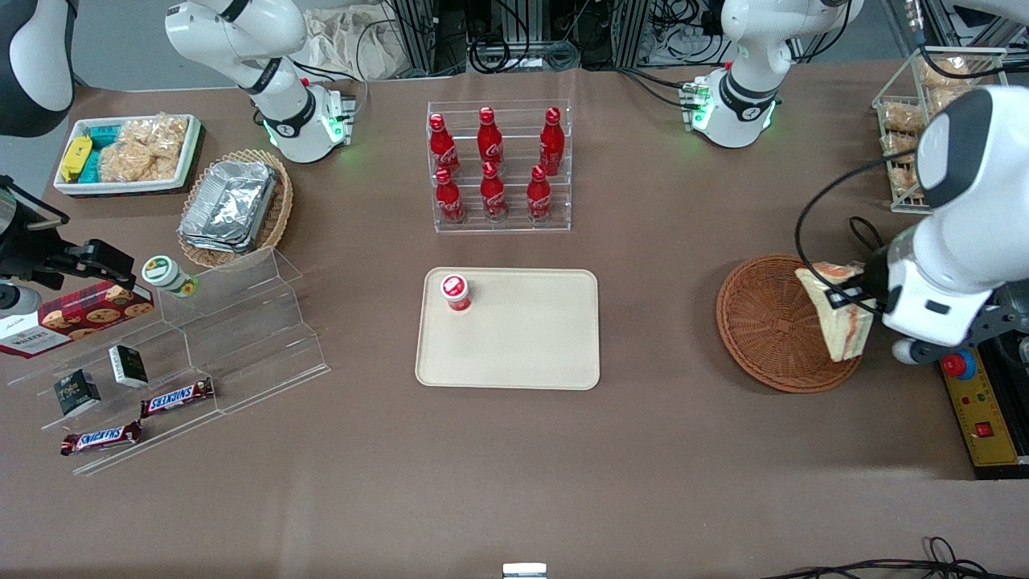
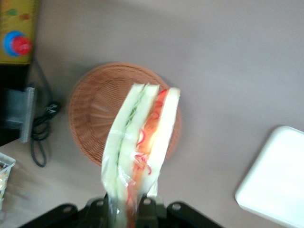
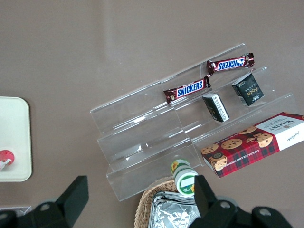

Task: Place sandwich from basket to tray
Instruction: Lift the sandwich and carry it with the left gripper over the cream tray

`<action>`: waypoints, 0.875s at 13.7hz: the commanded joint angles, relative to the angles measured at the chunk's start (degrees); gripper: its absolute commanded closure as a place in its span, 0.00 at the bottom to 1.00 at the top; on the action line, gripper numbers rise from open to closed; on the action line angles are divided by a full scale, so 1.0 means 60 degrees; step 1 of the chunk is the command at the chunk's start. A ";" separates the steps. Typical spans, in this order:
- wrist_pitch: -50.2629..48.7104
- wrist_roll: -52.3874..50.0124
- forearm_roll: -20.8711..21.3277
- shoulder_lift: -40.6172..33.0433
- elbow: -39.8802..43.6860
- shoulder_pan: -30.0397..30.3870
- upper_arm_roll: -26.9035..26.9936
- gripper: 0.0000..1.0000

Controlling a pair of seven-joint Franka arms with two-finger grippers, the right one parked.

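My left gripper (image 1: 850, 299) is shut on the sandwich (image 1: 836, 314), a wrapped triangular wedge with pale bread and red, orange and green filling. It holds the wedge lifted above the round reddish-brown wicker basket (image 1: 768, 326), over the basket's edge toward the working arm's end. In the left wrist view the sandwich (image 2: 142, 147) rises from between the gripper (image 2: 127, 209) fingers, with the basket (image 2: 95, 109) below it. The beige tray (image 1: 522, 338) lies mid-table, with a red-capped cup (image 1: 455, 292) on it. A corner of the tray (image 2: 275, 185) shows in the wrist view.
A clear rack of red bottles (image 1: 498, 169) stands farther from the front camera than the tray. A yellow control box (image 1: 985, 402) sits near the working arm. A clear stepped shelf with snack bars (image 1: 177, 354) and an oval basket of foil containers (image 1: 233, 205) lie toward the parked arm's end.
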 commanded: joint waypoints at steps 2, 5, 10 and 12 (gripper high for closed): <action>-0.0128 0.0261 -0.0393 0.0583 0.0381 -0.0734 -0.1001 1.00; 0.0791 0.0131 -0.0437 0.1402 0.0235 -0.1964 -0.1032 1.00; 0.3033 -0.2211 -0.0116 0.3291 0.0235 -0.3591 -0.0989 1.00; 0.3430 -0.2797 0.0788 0.3966 0.0235 -0.3812 -0.0988 1.00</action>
